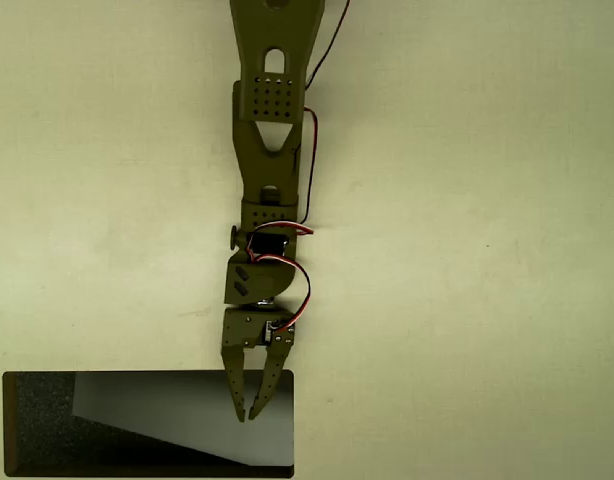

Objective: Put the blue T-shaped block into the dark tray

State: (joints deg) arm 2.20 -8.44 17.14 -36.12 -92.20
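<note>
Black speckled foam lines the dark tray at the lower left of the overhead frame, a pale grey wedge of glare crossing it from the upper middle toward the lower right corner. Above the tray's right half hangs the olive-green end effector, its two fingers drawn to a narrow gap with tips nearly meeting and nothing visible between them. No blue surface can be made out at the fingers or in the tray. Behind it, the arm stretches to the top edge across the pale cream worktop, red and black wires looping along its side.
</note>
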